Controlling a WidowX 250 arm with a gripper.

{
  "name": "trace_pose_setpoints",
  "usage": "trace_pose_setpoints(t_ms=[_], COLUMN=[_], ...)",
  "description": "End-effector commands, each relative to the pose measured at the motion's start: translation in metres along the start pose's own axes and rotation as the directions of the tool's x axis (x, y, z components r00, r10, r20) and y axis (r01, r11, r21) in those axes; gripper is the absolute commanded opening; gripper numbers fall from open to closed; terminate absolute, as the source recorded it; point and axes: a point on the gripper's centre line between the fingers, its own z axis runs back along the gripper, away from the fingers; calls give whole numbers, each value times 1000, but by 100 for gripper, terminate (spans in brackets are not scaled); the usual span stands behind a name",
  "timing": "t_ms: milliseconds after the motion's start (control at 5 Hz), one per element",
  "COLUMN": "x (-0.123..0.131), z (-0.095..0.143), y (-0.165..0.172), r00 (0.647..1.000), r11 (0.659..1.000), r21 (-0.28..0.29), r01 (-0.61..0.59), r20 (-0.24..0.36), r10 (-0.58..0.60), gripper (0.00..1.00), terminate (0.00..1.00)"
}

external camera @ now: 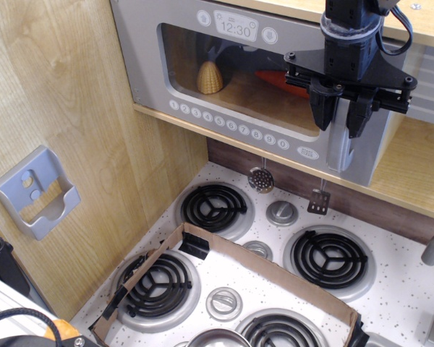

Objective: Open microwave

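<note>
Filling the upper half of the frame, from top centre to the right edge: the microwave [202,54], grey door shut flush, clock and round white buttons printed across its face, a yellow cone and a red item visible behind the window. Below, across the lower half, a speckled stove top [289,238] with black coil burners and a cardboard tray [267,269] lying over the front ones. At left, on the wood wall, a small grey pocket bracket [36,191], no part of the job. At upper right, the silver loop handle [340,148], long axis running vertically down the door's right side. Directly in front of it, the gripper [342,116], fingers pointing down and drawn in either side of the handle's upper part; apparently clamped on it, though actual contact not certain from this angle. Hinge presumably at the left, so next move likely a pull outward toward the camera, swinging leftward.
</note>
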Motion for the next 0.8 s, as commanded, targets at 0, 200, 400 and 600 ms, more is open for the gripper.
trace_pose_setpoints(t_ms=[0, 200, 400, 600], x=[-27, -46, -62, -84], z=[16, 19, 30, 32], y=[9, 17, 15, 6], r00=[996, 988, 969, 932], r11=[997, 988, 961, 922], r21=[30, 45, 126, 136], r01=[-75, -149, -247, -362], r20=[54, 35, 47, 78], r10=[73, 147, 243, 354], gripper=[0, 0, 100, 100], terminate=[0, 0, 0, 0])
